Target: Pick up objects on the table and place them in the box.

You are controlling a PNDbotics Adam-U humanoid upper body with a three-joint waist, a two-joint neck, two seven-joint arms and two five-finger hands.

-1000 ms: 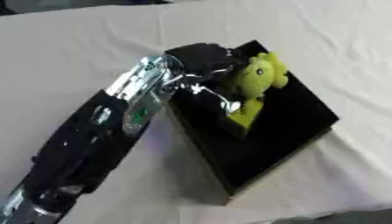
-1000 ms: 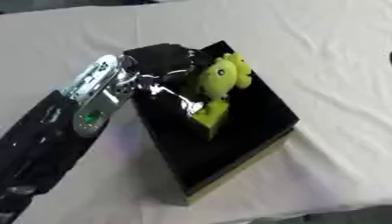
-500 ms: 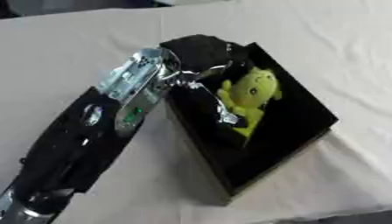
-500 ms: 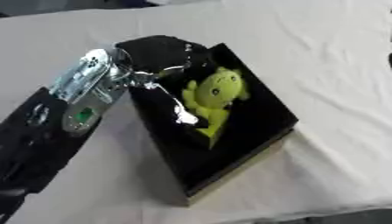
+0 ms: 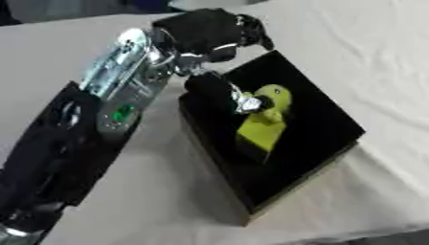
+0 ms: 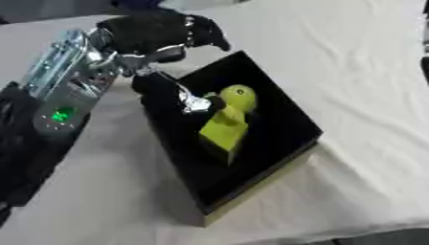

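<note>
A yellow-green soft toy lies inside the black box on the white-covered table, its round head toward the far side. My left hand hovers over the box's far left corner, its fingers spread out and holding nothing. Its thumb reaches down into the box, and the silver tip ends right beside the toy's head. My left arm runs in from the lower left. My right hand shows only at the right edge of the right eye view.
The box has a pale tan outer wall along its near edge. White cloth covers the table around it. A bit of my right hand cuts in at the right edge of the right eye view.
My left hand has let go of the toy and drawn back up toward the far left. The toy now lies lower in the box.
</note>
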